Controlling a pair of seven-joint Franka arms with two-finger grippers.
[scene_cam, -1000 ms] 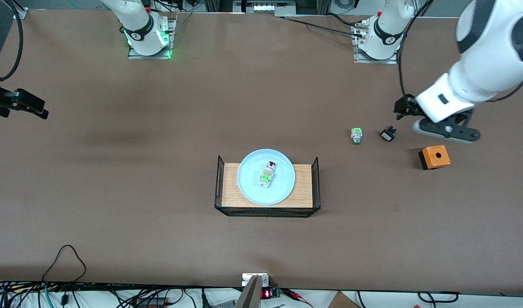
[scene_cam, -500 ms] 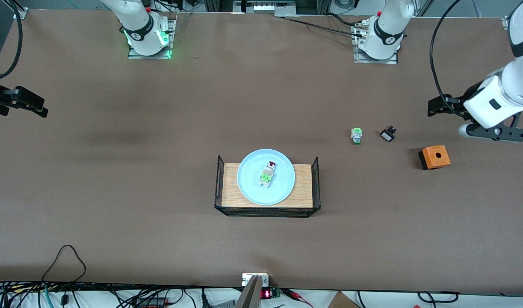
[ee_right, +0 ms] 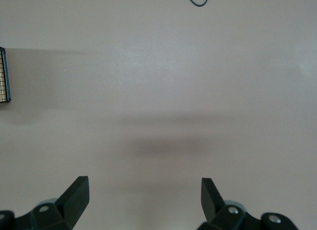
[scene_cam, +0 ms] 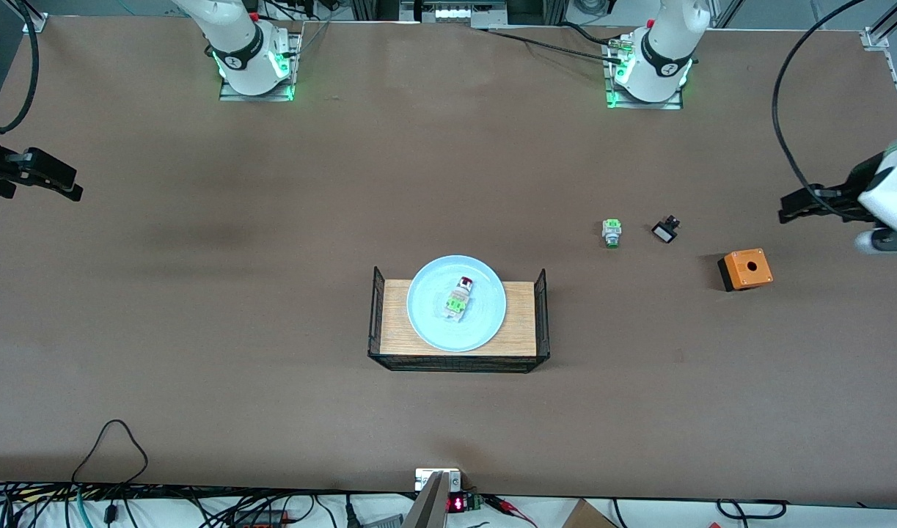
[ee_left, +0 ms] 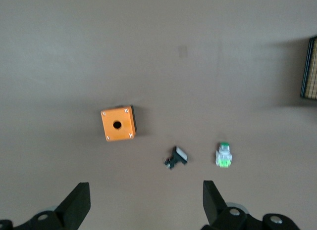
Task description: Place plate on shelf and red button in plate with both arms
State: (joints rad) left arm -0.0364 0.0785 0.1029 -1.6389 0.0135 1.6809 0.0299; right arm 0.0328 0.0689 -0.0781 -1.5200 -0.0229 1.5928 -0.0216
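Note:
The pale blue plate [scene_cam: 485, 317] lies on a wooden rack with black wire ends [scene_cam: 523, 323] at the middle of the table. The red button [scene_cam: 458, 299] lies on its side in the plate, its red cap pointing toward the robots' bases. My left gripper [scene_cam: 796, 207] is up in the air at the left arm's end of the table; the left wrist view shows it open and empty [ee_left: 145, 203]. My right gripper [scene_cam: 56, 183] waits at the right arm's end of the table, open and empty in the right wrist view [ee_right: 143, 195].
A green-capped switch [scene_cam: 612, 232], a small black switch [scene_cam: 665, 232] and an orange box with a hole [scene_cam: 745, 268] lie on the table between the rack and the left gripper. They also show in the left wrist view: the switch [ee_left: 224, 155], the black switch [ee_left: 176, 157], the box [ee_left: 118, 124].
The left arm has swung away from above the black switch and orange box toward the left arm's end of the table. The right arm, plate and red button have not moved.

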